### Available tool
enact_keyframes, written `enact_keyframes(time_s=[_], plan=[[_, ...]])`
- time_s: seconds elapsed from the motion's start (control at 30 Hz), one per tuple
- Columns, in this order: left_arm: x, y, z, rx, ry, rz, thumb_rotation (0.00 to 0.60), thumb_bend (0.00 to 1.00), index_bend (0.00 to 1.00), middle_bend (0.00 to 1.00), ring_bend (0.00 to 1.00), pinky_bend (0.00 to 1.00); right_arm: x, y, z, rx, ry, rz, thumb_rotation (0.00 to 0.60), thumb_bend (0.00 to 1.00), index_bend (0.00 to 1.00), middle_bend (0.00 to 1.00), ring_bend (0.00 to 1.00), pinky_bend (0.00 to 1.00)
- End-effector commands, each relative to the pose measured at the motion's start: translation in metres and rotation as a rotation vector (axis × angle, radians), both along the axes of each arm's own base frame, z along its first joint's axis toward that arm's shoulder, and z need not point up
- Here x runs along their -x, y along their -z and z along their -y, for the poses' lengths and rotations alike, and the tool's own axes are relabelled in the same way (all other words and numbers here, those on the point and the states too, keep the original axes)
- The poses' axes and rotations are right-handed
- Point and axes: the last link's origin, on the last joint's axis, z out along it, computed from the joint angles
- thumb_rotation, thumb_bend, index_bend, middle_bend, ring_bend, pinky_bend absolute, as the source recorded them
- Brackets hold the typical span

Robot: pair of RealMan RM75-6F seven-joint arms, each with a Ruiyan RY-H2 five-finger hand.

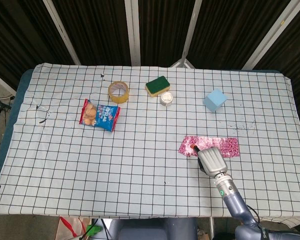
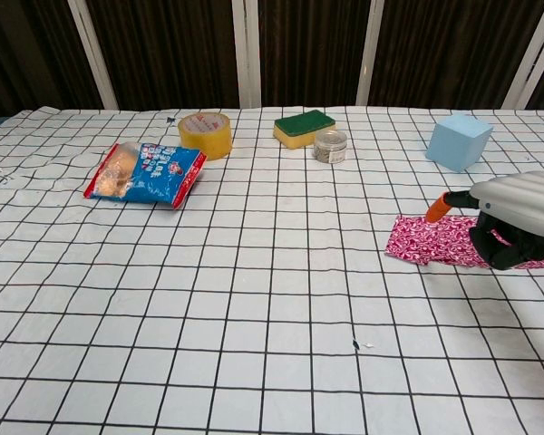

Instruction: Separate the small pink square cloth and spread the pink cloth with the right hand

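The pink patterned cloth (image 1: 231,146) lies folded in a long strip on the checked table at the right; in the chest view the cloth (image 2: 424,240) shows its left end. My right hand (image 1: 211,160) hangs over the strip's left half, back upward, covering its middle. In the chest view the right hand (image 2: 517,216) has its other fingers bent down toward the cloth and an orange-tipped index finger pointing left, apart from them. Nothing shows between thumb and fingers. I cannot tell whether the fingertips touch the fabric. My left hand is out of both views but for a dark tip at the head view's left edge.
Along the far side stand a yellow tape roll (image 1: 118,91), a green and yellow sponge (image 1: 157,85), a small jar (image 1: 166,98) and a light blue cube (image 1: 214,100). A blue snack bag (image 1: 99,115) lies at the left.
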Motion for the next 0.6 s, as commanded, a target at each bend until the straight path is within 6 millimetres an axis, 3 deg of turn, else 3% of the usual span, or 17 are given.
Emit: enact_keyframes(time_s=[0.03, 0.6], plan=[[0.0, 0.0, 0.0, 0.0, -0.003, -0.001, 0.6, 0.26, 0.15, 0.0, 0.0, 0.1, -0.005, 0.007, 0.004, -0.011, -0.001, -0.008, 0.6, 0.78, 0.23, 0.83, 0.78, 0.54], [0.001, 0.001, -0.002, 0.0, -0.013, -0.007, 0.6, 0.26, 0.15, 0.0, 0.0, 0.1, -0.005, 0.025, 0.017, -0.039, 0.044, -0.055, 0.6, 0.78, 0.23, 0.83, 0.78, 0.54]])
